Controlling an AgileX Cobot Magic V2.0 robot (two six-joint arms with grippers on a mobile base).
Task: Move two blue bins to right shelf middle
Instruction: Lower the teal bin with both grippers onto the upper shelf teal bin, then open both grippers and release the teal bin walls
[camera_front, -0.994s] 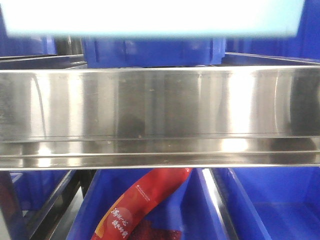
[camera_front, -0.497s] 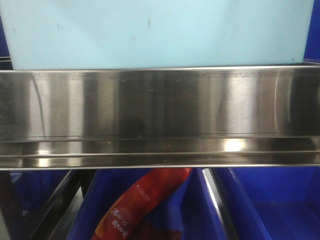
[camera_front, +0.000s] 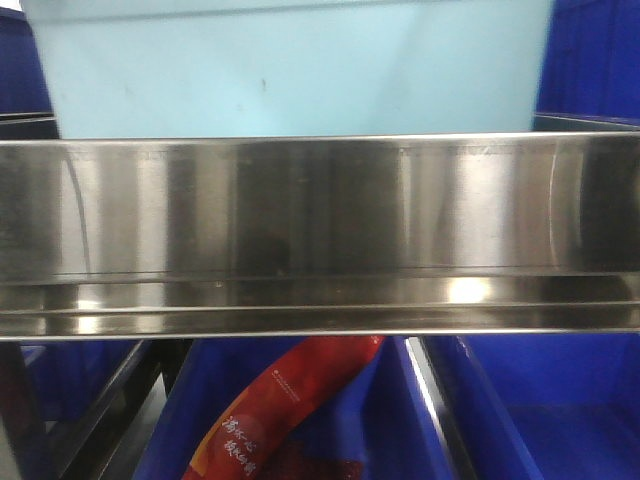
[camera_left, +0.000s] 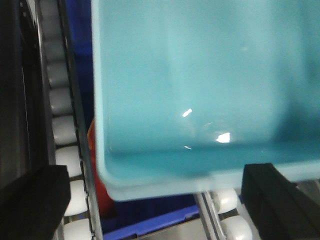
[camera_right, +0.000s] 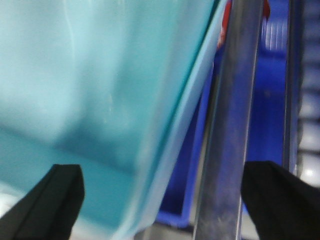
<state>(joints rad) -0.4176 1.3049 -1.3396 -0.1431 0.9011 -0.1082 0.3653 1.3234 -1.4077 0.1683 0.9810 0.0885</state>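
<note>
Pale bin (camera_front: 290, 70): light turquoise plastic, smooth and glossy, with flat walls and a rounded, thickened rim; in the front view it fills the space just above the steel rail, and its underside cannot be seen there.
Pale bin, left wrist view (camera_left: 200, 85): seen from above, the inside is bare, with small highlights on the floor and a rounded corner at lower left.
Pale bin, right wrist view (camera_right: 90, 100): a blurred wall and rim slant across the picture, close beside a steel bar (camera_right: 232, 125).
Steel rail (camera_front: 320, 235): a broad band of brushed metal running straight across the shelf front, with soft vertical reflections and a stepped lower lip.
Blue bins: dark blue plastic; one (camera_front: 590, 60) stands behind the pale bin at upper right, another (camera_front: 545, 405) sits on the level below the rail, at right.
Red packet (camera_front: 275, 410): a glossy curved wrapper with printed characters, lying in a blue bin (camera_front: 385, 415) below the rail.
Rollers (camera_left: 65, 130): white cylinders in a row within a dark metal track, left of the pale bin.
Left fingers (camera_left: 150, 195): two black blocks set wide apart, the near rim of the pale bin between them; contact cannot be told.
Right fingers (camera_right: 160, 200): black, spread wide, the bin's edge and the steel bar between them.
</note>
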